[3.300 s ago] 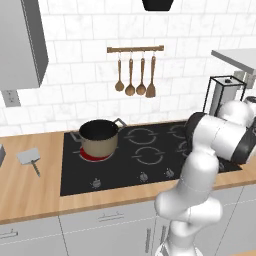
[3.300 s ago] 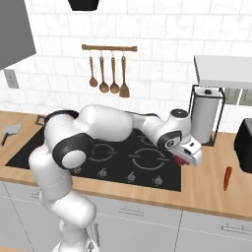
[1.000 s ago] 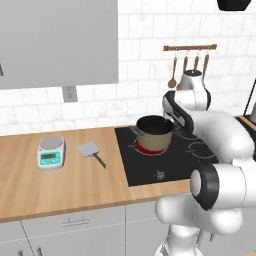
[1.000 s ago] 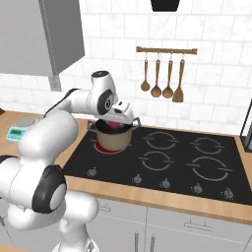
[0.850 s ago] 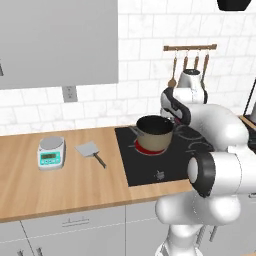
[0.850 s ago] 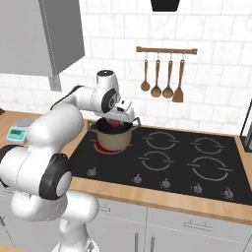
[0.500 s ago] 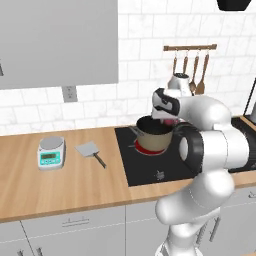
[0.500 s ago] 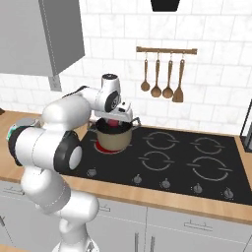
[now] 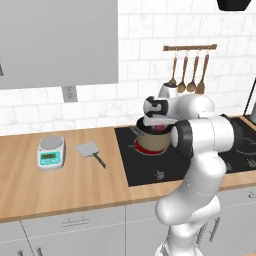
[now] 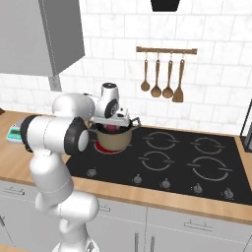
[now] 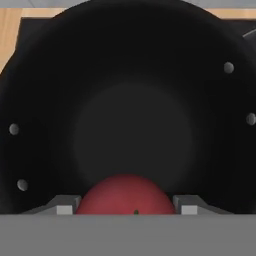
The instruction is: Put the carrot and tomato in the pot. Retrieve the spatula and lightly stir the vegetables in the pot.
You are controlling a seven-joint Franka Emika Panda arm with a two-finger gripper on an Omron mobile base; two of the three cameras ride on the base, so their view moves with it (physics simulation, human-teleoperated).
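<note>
Fingers were clamped on the tomato, one at nine o'clock and one at three o'clock of the fruit, directly above the pot's dark inside. Round, smooth and soft, it probably needed only gentle pressure across its widest part. From the left base view, the spatula lay on the worktop at nine o'clock of the pot.
</note>
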